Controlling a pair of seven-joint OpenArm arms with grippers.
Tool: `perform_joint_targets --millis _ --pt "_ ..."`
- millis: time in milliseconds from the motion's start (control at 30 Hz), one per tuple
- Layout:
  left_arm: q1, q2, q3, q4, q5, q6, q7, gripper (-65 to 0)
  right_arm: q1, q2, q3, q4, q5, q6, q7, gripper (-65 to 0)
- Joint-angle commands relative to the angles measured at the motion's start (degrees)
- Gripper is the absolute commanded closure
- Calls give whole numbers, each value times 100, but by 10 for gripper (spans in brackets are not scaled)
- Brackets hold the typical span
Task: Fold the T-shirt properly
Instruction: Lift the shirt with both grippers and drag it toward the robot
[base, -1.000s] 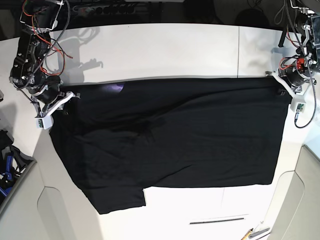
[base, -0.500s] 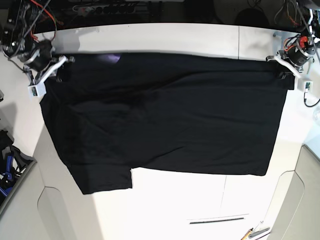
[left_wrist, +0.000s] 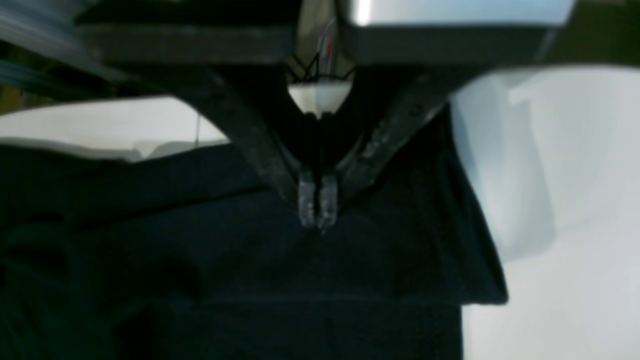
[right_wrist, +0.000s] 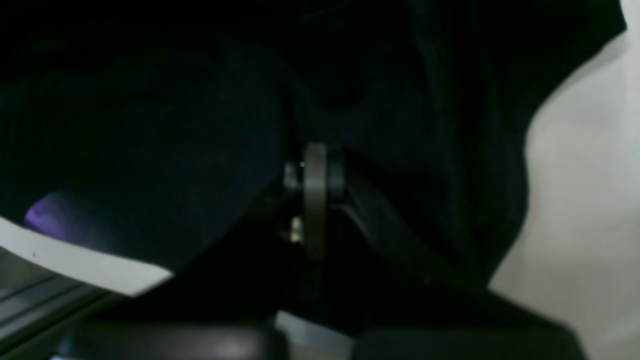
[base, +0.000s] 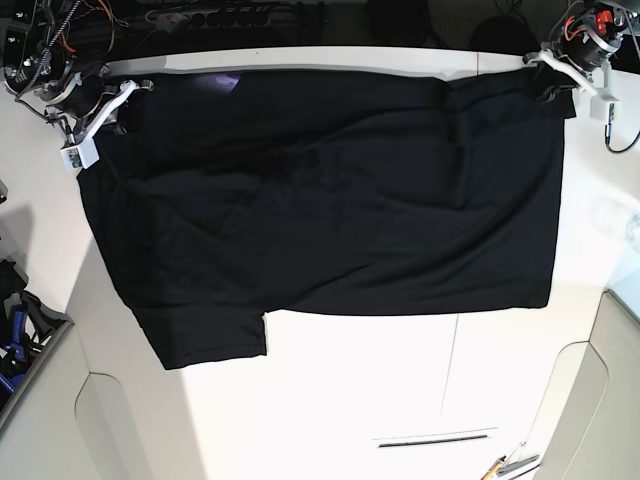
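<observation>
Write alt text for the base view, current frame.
A black T-shirt lies spread across a white table, held at its two far corners by the robot's tools: the right tool at the view's upper left, the left tool at the upper right, both shut on the cloth. One short sleeve sticks out at the near left edge.

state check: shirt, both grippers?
T-shirt: spread flat, plain black side up, one sleeve at the near edge, small purple patch at the far edge.
left gripper: shut on T-shirt, far corner.
right gripper: shut on T-shirt, other far corner.
</observation>
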Motion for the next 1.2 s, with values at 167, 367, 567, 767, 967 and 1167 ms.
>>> perform_joint_targets --millis 167,367,567,767,967,1167 --pt "155 -35 -374 26 251 92 264 0 -20 79 96 66 -81 -2 -162 0" --pt "146 -37 -627 26 251 92 72 0 -17 79 295 66 -35 -4 -269 0" --pt "-46 -35 -627 26 245 92 68 0 -2 76 317 66 439 -4 -269 0" --pt "-426 -39 -627 26 96 92 249 0 13 76 317 85 522 -4 -286 0" --pt "-437 -48 -649 177 -308 33 595 0 13 76 317 170 522 -7 -358 0" --pt "-437 -50 -804 306 -289 31 632 0 13 76 317 529 520 -24 -400 0"
